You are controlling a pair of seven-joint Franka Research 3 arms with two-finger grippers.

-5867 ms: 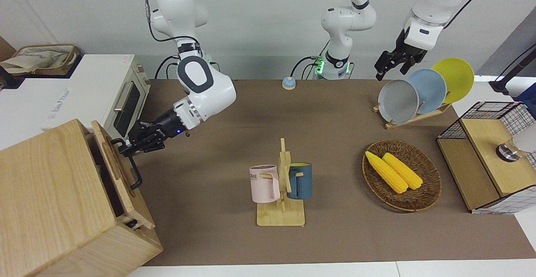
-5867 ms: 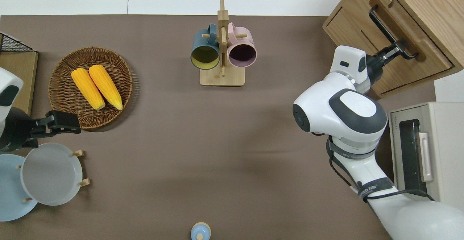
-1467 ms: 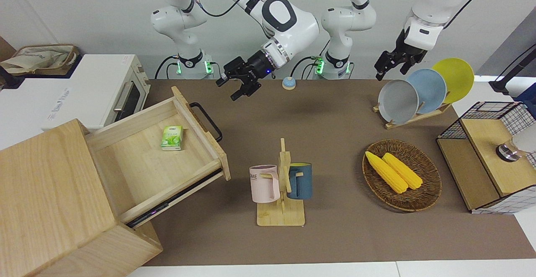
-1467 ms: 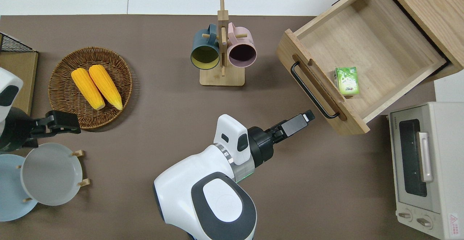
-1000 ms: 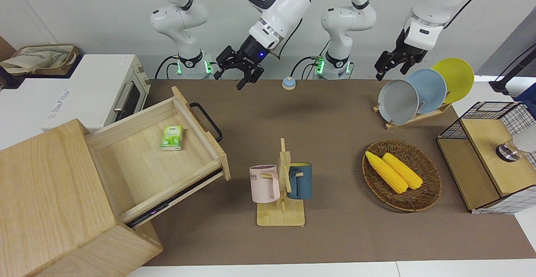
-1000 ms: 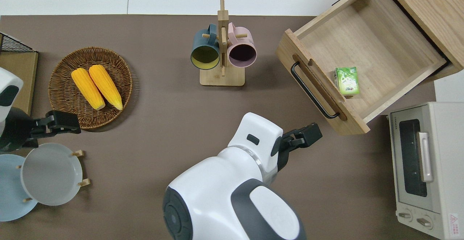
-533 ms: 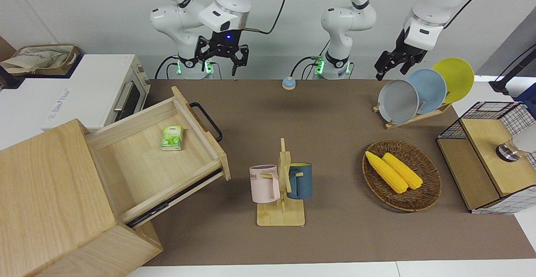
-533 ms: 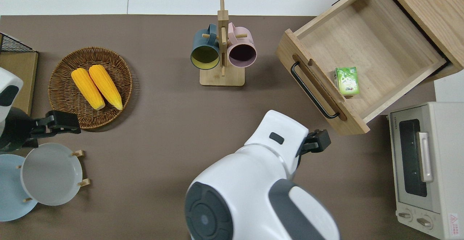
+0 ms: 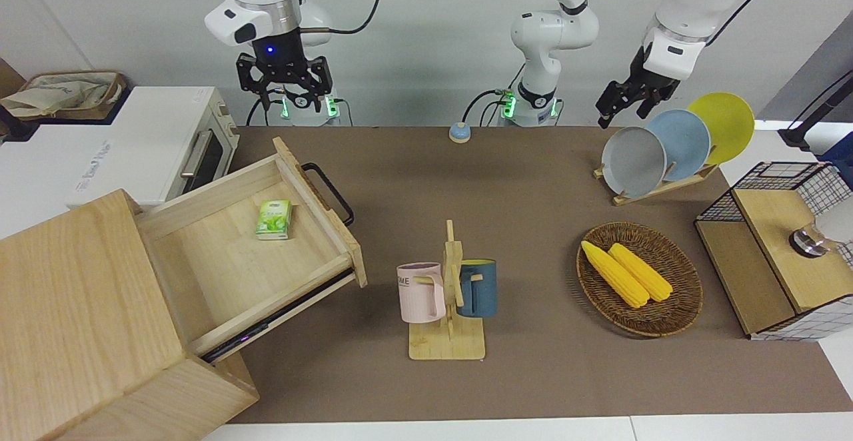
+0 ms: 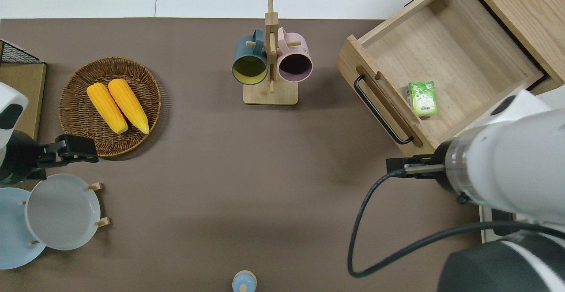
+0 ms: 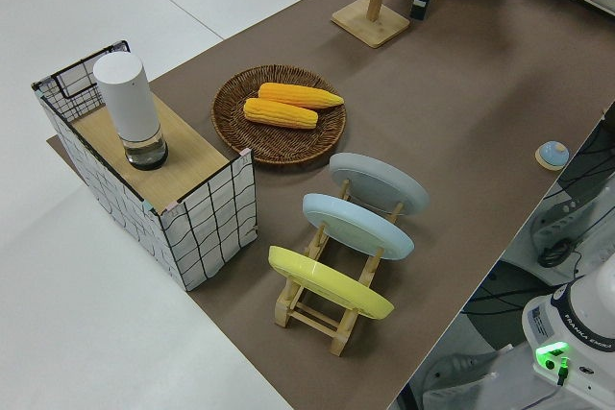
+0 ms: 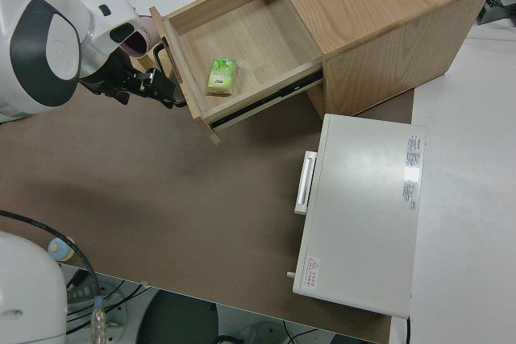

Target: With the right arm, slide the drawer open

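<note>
While the drawer [image 9: 253, 254] is standing pulled well out of the wooden box [image 9: 80, 314] at the right arm's end of the table, the task is looking done. Black handle [image 9: 328, 193] is sitting untouched. Green carton [image 9: 273, 219] is lying in the drawer, about 1 o'clock on its floor in the front view. Right gripper [image 9: 285, 91] is hanging raised, fingers spread, holding nothing. Left arm is sitting parked.

Light-wood drawer [image 9: 250, 254] — fully open — black-handled

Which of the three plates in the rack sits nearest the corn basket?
The grey plate. It stands at the end of the rack closest to the basket; the blue plate is in the middle and the yellow plate is last.
</note>
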